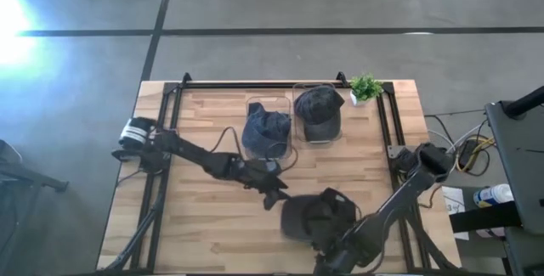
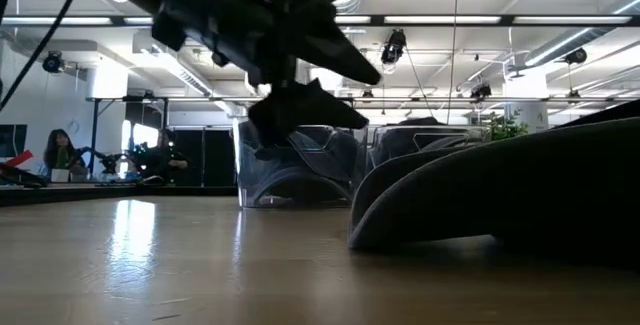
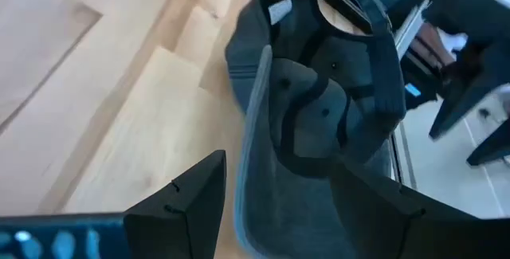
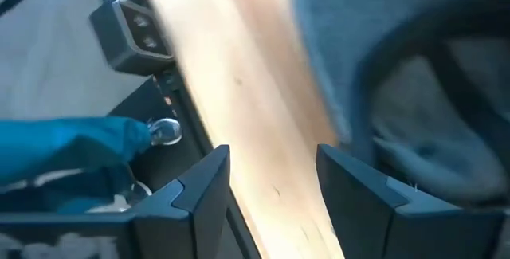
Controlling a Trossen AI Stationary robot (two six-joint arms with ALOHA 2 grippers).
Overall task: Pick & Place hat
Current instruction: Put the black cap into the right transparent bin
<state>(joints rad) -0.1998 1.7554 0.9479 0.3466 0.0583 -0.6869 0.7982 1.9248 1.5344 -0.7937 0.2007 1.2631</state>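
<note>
step: pick-up not done yet, hat (image 1: 313,216) lies upside down on table (image 1: 187,225) near the front edge | left gripper (image 3: 275,203) is half open, nothing held, hung just beside the brim | right gripper (image 4: 271,175) is parted too, empty, next to the hat | next, probably: brim gets straddled and pinched, then carried toward the bins (image 1: 293,123) at the back

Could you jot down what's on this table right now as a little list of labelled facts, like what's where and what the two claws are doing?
loose cap: dark cap lying upside down on the table, near edge
bins: two clear bins, each with a cap inside
plant: small green plant at the far corner
left claw: left claw open, just beside the loose cap
right claw: right claw open, at the table's near edge by the cap
</note>
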